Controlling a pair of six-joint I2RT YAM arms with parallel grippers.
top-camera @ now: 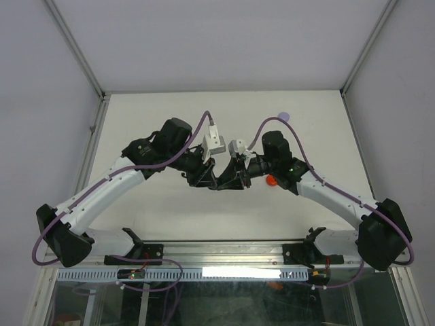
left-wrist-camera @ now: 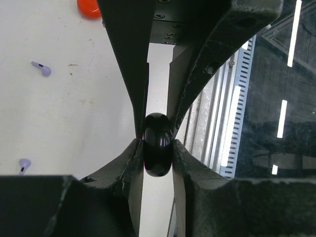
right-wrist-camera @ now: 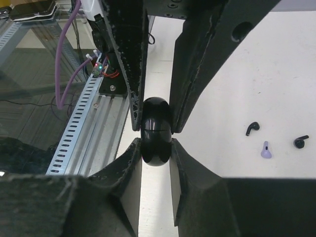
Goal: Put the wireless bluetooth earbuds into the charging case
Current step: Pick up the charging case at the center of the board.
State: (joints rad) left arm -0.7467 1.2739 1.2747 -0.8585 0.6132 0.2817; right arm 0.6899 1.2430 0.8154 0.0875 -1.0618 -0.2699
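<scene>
1. White tabletop (top-camera: 149, 115), walled in by pale grey panels, carries everything. Two white-and-black arms reach from its near edge and meet over its middle.
2. The left gripper (left-wrist-camera: 157, 155) pinches a glossy black rounded charging case (left-wrist-camera: 157, 132), with one finger pressed against each side.
3. The right gripper (right-wrist-camera: 156, 148) grips the same charging case from the opposite end, its jaws clamped on the case's sides. The case hangs above the table between the two grippers.
4. In the left wrist view, one pale purple stemmed plastic earbud (left-wrist-camera: 42, 68) lies on the bare table. A second purple earbud (left-wrist-camera: 23, 164) lies well apart from it.
5. In the right wrist view, two black stemmed plastic earbuds lie on the table beside the case. One is the nearer black bud (right-wrist-camera: 252, 128) and the other is the farther black bud (right-wrist-camera: 300, 142), with a pale purple bud (right-wrist-camera: 266, 149) between them. All three lie apart, none touching.
6. I cannot tell from the overhead view where the earbuds sit relative to the table's edges.
7. A flat red round disc (top-camera: 270, 180) lies just beside the right arm, right of the table's middle.
8. A flat pale purple round disc (top-camera: 284, 116) lies near the far edge.
</scene>
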